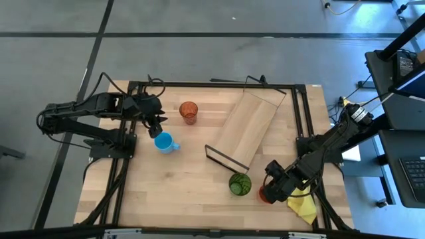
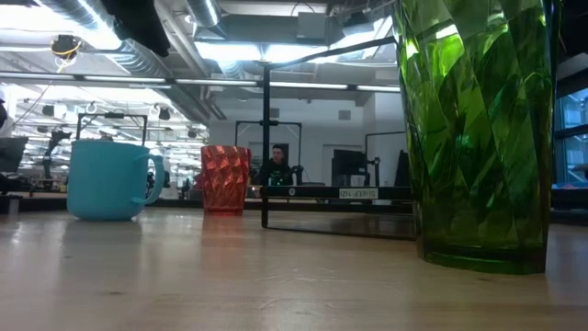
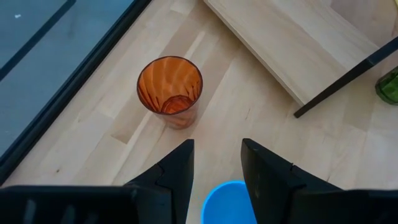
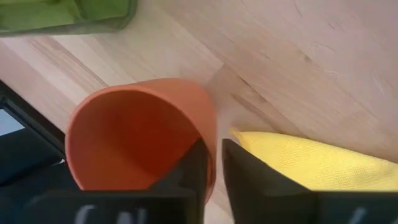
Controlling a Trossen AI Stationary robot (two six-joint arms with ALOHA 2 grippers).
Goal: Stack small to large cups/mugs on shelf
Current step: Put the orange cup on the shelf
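Observation:
My right gripper (image 1: 271, 190) is at the table's near right, shut on a small red-orange cup (image 4: 137, 134) beside the green tumbler (image 1: 240, 184). My left gripper (image 1: 158, 123) is open and hangs above the light-blue mug (image 1: 165, 142), which stands on its base, and touches nothing. In the left wrist view the mug's rim (image 3: 227, 200) shows between the fingers. The orange-red tumbler (image 1: 188, 111) stands upright farther back. The light-wood shelf (image 1: 249, 127) lies slantwise mid-table with no cups on it. My right gripper pinches the red-orange cup's wall at the rim (image 4: 210, 134), one finger (image 4: 193, 171) inside the cup and the other (image 4: 245, 177) outside. The cup's mouth faces the wrist camera. I cannot tell whether its base is on the table.
A yellow cloth (image 1: 302, 206) lies right next to the red-orange cup at the near right corner. The shelf's black wire frame (image 2: 266, 138) stands at its near end. A person (image 2: 276, 165) shows in the room far behind. Bare tabletop lies at the near left.

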